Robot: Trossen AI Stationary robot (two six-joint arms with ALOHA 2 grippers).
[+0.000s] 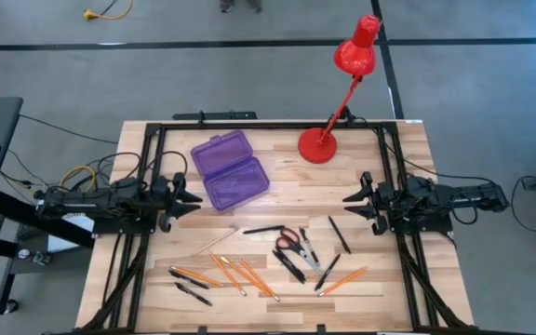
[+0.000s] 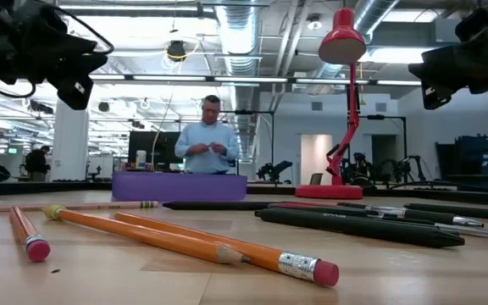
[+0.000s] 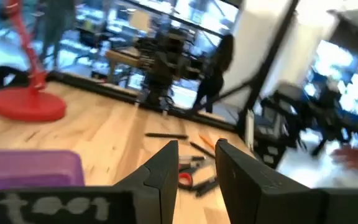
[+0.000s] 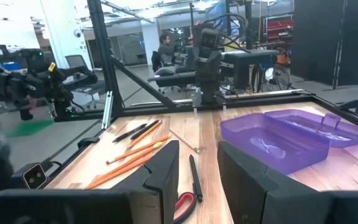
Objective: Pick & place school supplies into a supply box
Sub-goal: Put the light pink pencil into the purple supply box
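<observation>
Here, both arms hang level above a pale wooden table (image 1: 408, 149), nothing yet picked up. The left gripper (image 1: 194, 198) sits at the table's nine o'clock edge, its two dark fingers (image 3: 160, 177) parted by a narrow gap and empty; the right gripper (image 1: 350, 198) mirrors it at three o'clock, fingers (image 4: 166, 171) likewise slightly apart and holding nothing.

The purple box (image 1: 230, 169) lies open just beside the left gripper, at about one o'clock from it, lid folded back, long axis slanting across the boards. The supplies lie scattered toward the table's six o'clock: orange pencils (image 1: 240, 275) fanned to the left of the pile, black pens (image 1: 288, 265) crossing in the middle, red-handled scissors (image 1: 288, 239) among them, one pen (image 1: 339, 234) lying apart nearer the right arm. From the right gripper the scissors lie at roughly eight o'clock; from the left gripper the pencils lie at about four o'clock, long axes mostly running diagonally. By my reckoning the right arm is the nearer to scissors and pens, the left to the pencils and box.

A red desk lamp (image 1: 333, 121) stands at the table's twelve o'clock. Beyond the table, a person (image 2: 207, 140) stands in a bright, open workshop.
</observation>
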